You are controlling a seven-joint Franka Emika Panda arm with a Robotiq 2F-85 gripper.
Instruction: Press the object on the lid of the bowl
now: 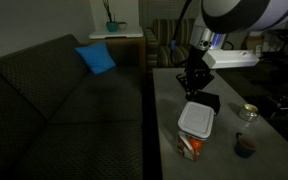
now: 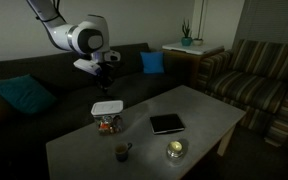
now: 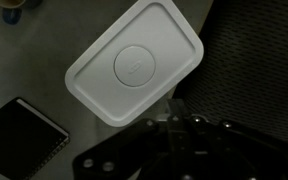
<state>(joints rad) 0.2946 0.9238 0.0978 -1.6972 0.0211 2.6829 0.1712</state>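
The clear bowl has orange-red and white things inside and stands near the table's sofa-side edge; it also shows in an exterior view (image 2: 108,124). Its white oblong lid (image 1: 196,120) (image 2: 107,107) fills the upper wrist view (image 3: 89,78). A small moulded mark sits in the lid's round centre. My gripper (image 1: 192,86) (image 2: 105,74) hangs above and just beyond the bowl, apart from the lid. In the wrist view its fingers (image 3: 174,125) look shut and empty, off the lid's edge.
A flat black square item (image 1: 206,101) (image 2: 167,124) (image 3: 22,138) lies beside the bowl. A small dark cup (image 1: 245,146) (image 2: 123,152) and a glass dish (image 1: 249,112) (image 2: 175,150) stand further along the table. A dark sofa (image 1: 64,110) borders the table.
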